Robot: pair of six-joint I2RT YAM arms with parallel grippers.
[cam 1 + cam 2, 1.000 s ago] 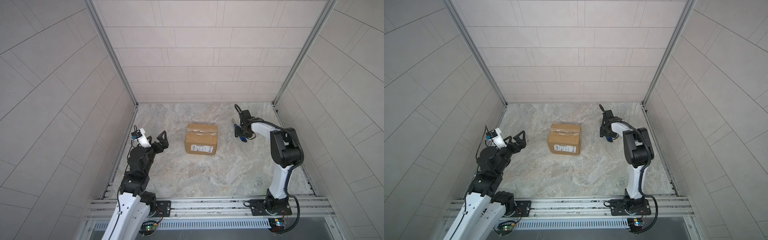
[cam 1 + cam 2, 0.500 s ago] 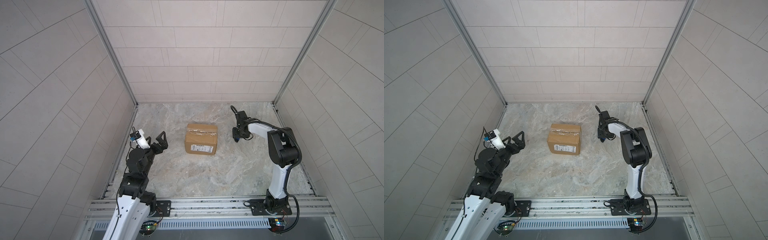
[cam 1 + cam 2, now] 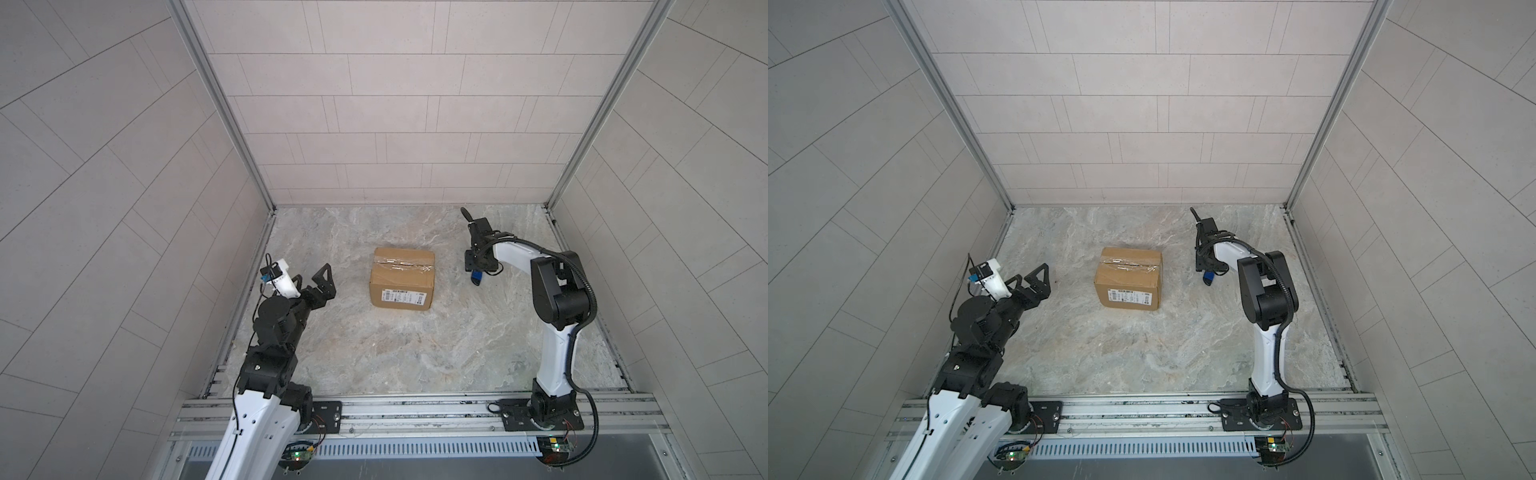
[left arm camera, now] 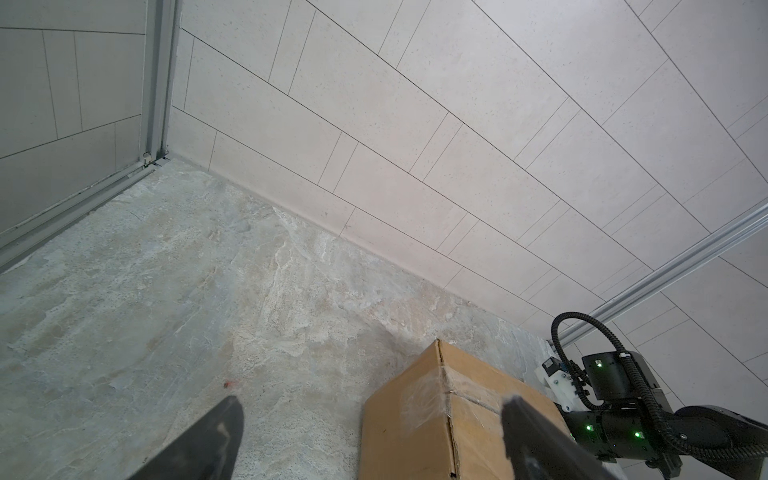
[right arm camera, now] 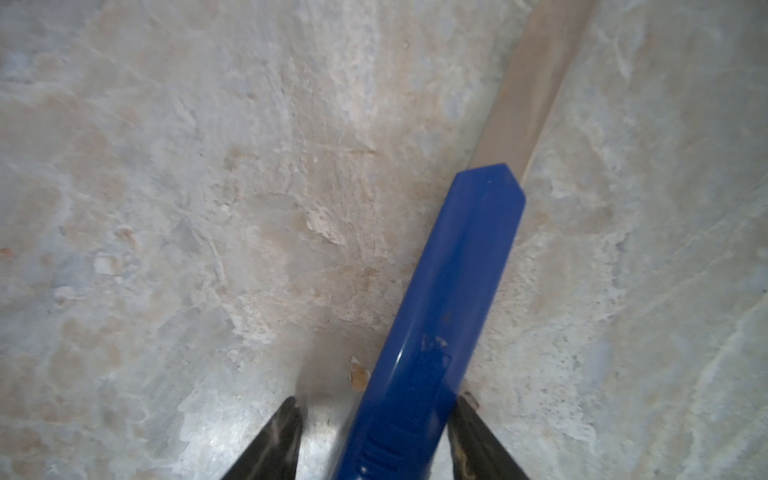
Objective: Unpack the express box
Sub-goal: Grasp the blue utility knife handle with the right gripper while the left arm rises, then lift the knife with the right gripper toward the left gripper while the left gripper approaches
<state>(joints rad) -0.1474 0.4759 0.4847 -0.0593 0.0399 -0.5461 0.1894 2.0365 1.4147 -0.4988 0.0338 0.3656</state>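
The express box (image 3: 402, 279) sits shut in the middle of the table (image 3: 374, 353), and the clear tape (image 3: 404, 266) looks whole across its top, so nothing is opened or taken out yet. Near it the right gripper (image 5: 376, 401) is down over the blue knife (image 5: 440, 316), its fingers apart on either side of the handle with a gap on one side, so the knife looks not gripped yet. The left gripper (image 3: 312, 281) hangs wide open and empty on the box's other side, well apart from it; cutting the tape, lifting the flaps and emptying the box are all left.
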